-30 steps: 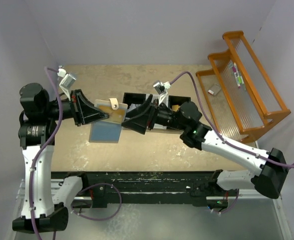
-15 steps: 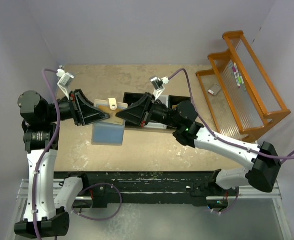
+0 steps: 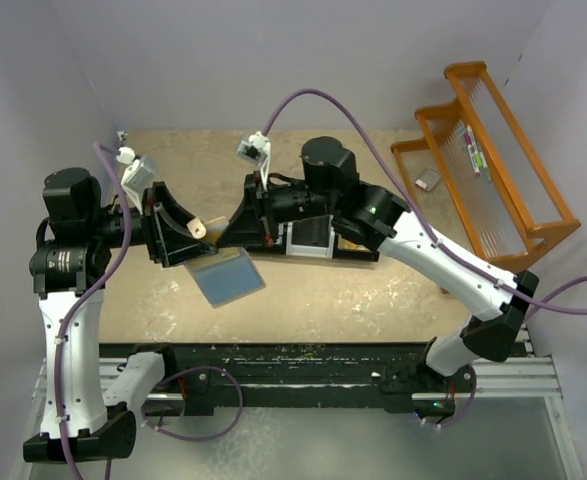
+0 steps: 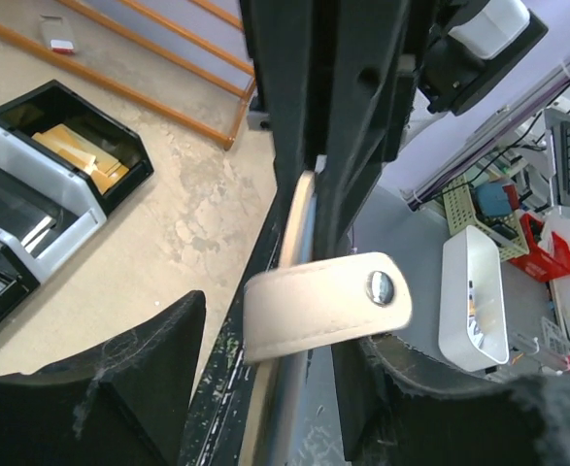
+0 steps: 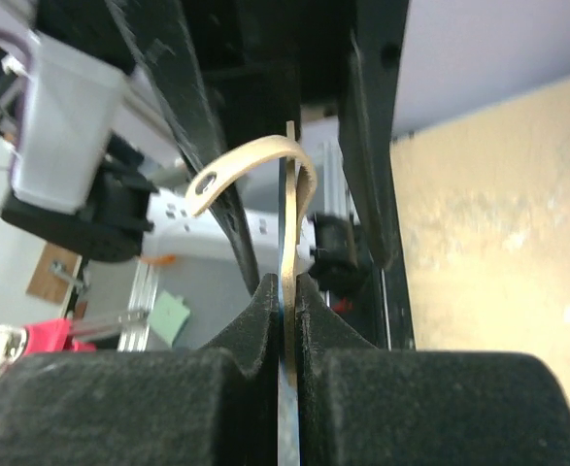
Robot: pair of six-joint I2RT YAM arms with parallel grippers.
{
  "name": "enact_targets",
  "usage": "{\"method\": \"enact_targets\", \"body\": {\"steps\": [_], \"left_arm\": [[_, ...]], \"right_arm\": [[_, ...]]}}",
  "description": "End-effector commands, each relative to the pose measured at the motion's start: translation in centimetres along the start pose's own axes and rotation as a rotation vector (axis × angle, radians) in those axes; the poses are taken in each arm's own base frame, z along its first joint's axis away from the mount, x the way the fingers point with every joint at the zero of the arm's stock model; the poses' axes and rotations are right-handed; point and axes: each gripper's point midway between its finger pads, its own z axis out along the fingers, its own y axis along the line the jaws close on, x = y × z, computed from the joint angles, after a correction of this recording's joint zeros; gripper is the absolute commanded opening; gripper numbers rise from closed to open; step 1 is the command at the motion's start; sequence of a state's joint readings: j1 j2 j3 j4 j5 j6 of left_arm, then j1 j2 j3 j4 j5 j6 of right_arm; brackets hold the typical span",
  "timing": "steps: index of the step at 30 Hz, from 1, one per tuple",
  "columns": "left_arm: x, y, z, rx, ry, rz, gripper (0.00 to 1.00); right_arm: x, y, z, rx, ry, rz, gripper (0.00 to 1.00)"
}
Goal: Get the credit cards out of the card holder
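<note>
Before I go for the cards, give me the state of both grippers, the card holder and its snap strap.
Card holder: unfolded, blue-grey inside showing, hanging by one edge.
Snap strap: unfastened, loose.
Right gripper: shut on the card holder's edge.
Left gripper: open, fingers either side of the holder, not gripping.

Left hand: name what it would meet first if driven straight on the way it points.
The card holder: its tan edge and snap strap sit between the left hand's open fingers. Just beyond, the right hand pinches that holder. Depth is hard to judge.
</note>
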State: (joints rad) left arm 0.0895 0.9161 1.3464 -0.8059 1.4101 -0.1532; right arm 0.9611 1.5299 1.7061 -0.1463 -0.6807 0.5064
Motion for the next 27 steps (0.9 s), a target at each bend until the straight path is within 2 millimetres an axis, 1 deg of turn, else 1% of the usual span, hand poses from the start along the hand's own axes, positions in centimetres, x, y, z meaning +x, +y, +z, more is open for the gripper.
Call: {"method": "enact_targets", "body": {"steps": [1, 6, 10, 12, 14, 16, 19, 22, 24, 27], "left_arm": [[0.6, -0.7, -0.2, 0.009, 0.013, 0.087, 0.56], [0.7, -0.2, -0.1, -0.003, 0.010, 0.075, 0.47], [0.8, -0.3, -0.1, 0.013, 0.009, 0.047, 0.45], [1.0, -0.3, -0.1, 0.013, 0.010, 0.052, 0.46], [1.5, 0.0, -0.1, 0.004, 0.016, 0.059, 0.51], [2.0, 0.4, -0.1, -0.009, 0.024, 0.060, 0.53], [2.5, 1.1, -0.2, -0.038, 0.037, 0.056, 0.53], [2.7, 1.6, -0.2, -0.058, 0.048, 0.055, 0.51], [2.4, 1.6, -0.3, -0.069, 0.052, 0.061, 0.49], [1.8, 1.1, -0.4, -0.067, 0.052, 0.086, 0.42]], "right_arm": [[3.6, -0.9, -1.0, 0.024, 0.183, -0.009, 0.00], [3.7, -1.1, -1.1, 0.036, 0.195, -0.016, 0.00], [3.5, -0.3, -1.5, 0.013, 0.195, -0.024, 0.00], [3.4, -0.1, -1.6, 0.014, 0.195, -0.035, 0.00], [3.2, 0.0, -1.7, 0.014, 0.199, -0.040, 0.00], [3.1, -0.1, -1.7, 0.017, 0.201, -0.046, 0.00], [3.1, -0.1, -1.7, 0.016, 0.207, -0.051, 0.00], [3.2, 0.1, -2.0, 0.010, 0.214, -0.064, 0.00], [3.4, 0.4, -2.3, 0.000, 0.223, -0.079, 0.00], [3.8, 0.2, -2.7, 0.020, 0.224, -0.089, 0.00]]}}
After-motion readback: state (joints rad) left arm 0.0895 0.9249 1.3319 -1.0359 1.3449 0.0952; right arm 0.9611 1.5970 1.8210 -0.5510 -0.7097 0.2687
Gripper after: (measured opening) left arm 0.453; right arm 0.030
